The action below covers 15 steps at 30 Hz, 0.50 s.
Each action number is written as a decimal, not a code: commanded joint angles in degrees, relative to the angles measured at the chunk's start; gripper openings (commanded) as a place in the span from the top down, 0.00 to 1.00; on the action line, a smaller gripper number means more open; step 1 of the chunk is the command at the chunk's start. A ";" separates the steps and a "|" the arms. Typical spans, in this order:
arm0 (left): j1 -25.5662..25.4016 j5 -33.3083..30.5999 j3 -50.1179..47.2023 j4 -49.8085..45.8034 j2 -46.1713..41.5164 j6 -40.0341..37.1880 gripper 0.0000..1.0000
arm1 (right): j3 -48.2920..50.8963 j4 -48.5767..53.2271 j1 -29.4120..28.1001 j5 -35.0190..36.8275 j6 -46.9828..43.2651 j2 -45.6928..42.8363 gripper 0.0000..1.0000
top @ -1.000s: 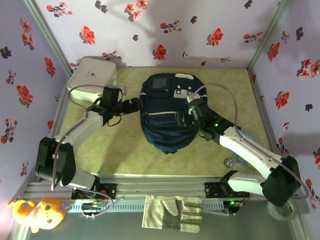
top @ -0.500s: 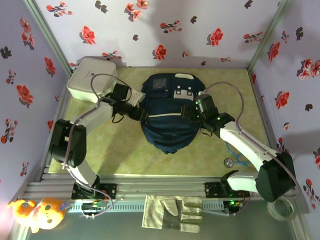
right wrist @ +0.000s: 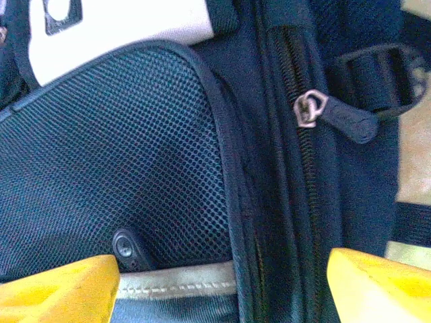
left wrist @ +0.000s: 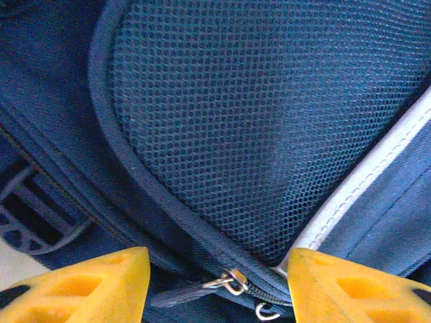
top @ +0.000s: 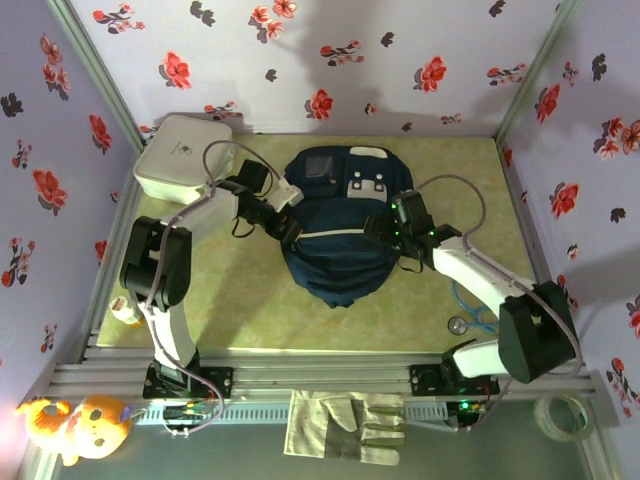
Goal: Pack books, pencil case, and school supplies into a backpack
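Observation:
The navy-blue backpack (top: 335,230) lies flat in the middle of the table, with grey patches toward the back wall. My left gripper (top: 287,218) is open at its left side. In the left wrist view the yellow fingers (left wrist: 74,286) stand wide apart on either side of a metal zipper pull (left wrist: 232,281), below a mesh pocket (left wrist: 269,121). My right gripper (top: 385,226) is open at the bag's right side, its fingers (right wrist: 384,282) spanning the mesh pocket's edge and a closed zipper. That zipper's pull (right wrist: 313,108) sits further up. The books and the pencil case are out of view.
A white square box (top: 183,155) stands at the back left, close behind the left arm. A small tape roll (top: 127,312) lies at the left edge. A blue cord (top: 470,315) lies front right. A glove (top: 350,425) and a plush toy (top: 75,425) lie off the front edge.
Both arms have swung back toward the rear of the table. The left gripper came right onto the backpack's left side. The right gripper stayed at the bag's right side.

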State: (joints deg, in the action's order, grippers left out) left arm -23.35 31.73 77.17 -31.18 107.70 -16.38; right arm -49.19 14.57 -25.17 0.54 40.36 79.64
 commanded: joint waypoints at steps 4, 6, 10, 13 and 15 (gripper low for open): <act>-0.88 6.78 0.25 -0.38 1.18 3.77 0.49 | -3.31 -6.28 1.60 -5.02 -1.63 7.56 0.26; -1.58 7.12 -0.27 0.14 0.90 5.02 0.50 | -6.03 -6.92 1.87 -5.72 -4.10 10.39 0.27; -3.46 7.12 -2.96 3.06 -1.26 7.18 0.52 | -13.17 -7.80 2.53 -8.10 -8.77 16.98 0.28; -4.76 7.12 -5.42 5.40 -3.39 8.87 0.53 | -18.50 -7.54 3.24 -8.97 -11.21 21.23 0.29; -5.10 6.99 -7.04 7.30 -5.11 10.40 0.54 | -21.25 -7.20 3.99 -9.00 -12.45 23.23 0.30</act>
State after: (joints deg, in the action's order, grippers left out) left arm -25.98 35.33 72.14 -25.85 106.26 -8.73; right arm -65.84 12.82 -21.06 -4.32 31.66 100.62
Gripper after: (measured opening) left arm 0.466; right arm 0.706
